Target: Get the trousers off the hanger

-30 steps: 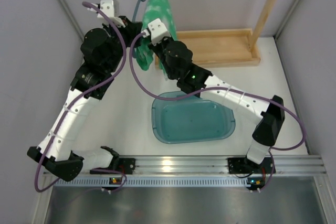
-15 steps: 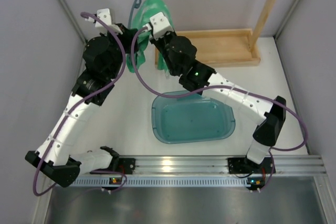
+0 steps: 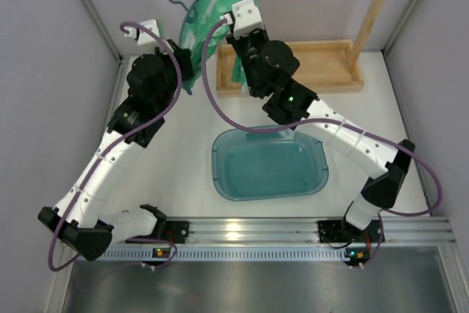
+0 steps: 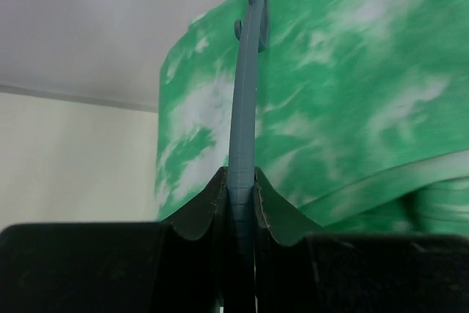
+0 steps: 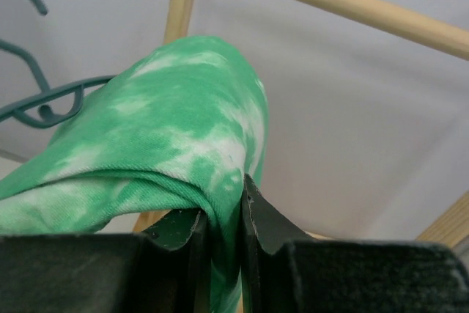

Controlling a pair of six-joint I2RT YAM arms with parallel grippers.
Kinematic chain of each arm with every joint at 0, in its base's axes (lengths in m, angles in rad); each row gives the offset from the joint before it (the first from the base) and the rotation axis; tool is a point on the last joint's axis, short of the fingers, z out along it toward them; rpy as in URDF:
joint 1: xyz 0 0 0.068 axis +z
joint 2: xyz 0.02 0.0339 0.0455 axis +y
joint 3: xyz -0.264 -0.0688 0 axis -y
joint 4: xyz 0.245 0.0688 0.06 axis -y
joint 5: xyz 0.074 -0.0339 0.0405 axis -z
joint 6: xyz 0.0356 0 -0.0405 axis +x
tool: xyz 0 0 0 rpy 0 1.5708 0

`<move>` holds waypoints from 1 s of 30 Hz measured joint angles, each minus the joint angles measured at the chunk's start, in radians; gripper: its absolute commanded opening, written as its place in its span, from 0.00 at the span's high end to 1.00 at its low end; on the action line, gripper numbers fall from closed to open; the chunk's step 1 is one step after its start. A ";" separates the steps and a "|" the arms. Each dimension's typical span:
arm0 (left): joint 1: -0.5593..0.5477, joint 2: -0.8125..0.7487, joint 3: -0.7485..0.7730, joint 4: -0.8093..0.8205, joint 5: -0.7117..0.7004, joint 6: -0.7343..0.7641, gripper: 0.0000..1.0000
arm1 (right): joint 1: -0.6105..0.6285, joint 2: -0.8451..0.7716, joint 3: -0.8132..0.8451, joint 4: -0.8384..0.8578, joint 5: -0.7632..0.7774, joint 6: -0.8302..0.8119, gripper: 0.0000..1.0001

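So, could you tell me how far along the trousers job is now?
Both grasps look made: the left gripper is shut on the hanger, the right gripper on the trousers. In hand is pulling the two apart. Left: the trousers still lie over the hanger, so they must yet come free.

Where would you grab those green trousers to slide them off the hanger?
Probably the thick folded edge of the trousers, pinched from below as the right gripper does: the fold is bunched enough to fill the jaws and sits clear of the hanger, whose thin rod the left gripper clamps.
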State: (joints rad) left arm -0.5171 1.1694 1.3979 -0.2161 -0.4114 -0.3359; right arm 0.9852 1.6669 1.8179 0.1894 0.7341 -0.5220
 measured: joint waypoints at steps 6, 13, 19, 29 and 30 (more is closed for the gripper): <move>0.009 -0.003 -0.044 -0.017 -0.022 -0.024 1.00 | 0.000 -0.049 0.000 0.099 0.082 -0.084 1.00; 0.048 -0.030 -0.129 -0.075 -0.027 -0.033 1.00 | -0.008 -0.126 0.000 0.121 0.127 -0.104 1.00; 0.113 -0.069 -0.134 -0.114 -0.008 -0.007 1.00 | -0.011 -0.280 -0.023 -0.006 0.033 -0.045 1.00; 0.238 -0.129 -0.149 -0.128 -0.053 0.063 1.00 | -0.013 -0.646 -0.339 -0.283 -0.070 0.080 1.00; 0.239 -0.134 -0.153 -0.129 -0.054 0.071 1.00 | -0.013 -0.666 -0.359 -0.324 -0.080 0.093 1.00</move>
State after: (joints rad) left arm -0.2779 1.0359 1.2453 -0.3447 -0.4652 -0.2646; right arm 0.9726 1.0004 1.4593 -0.1349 0.6544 -0.4290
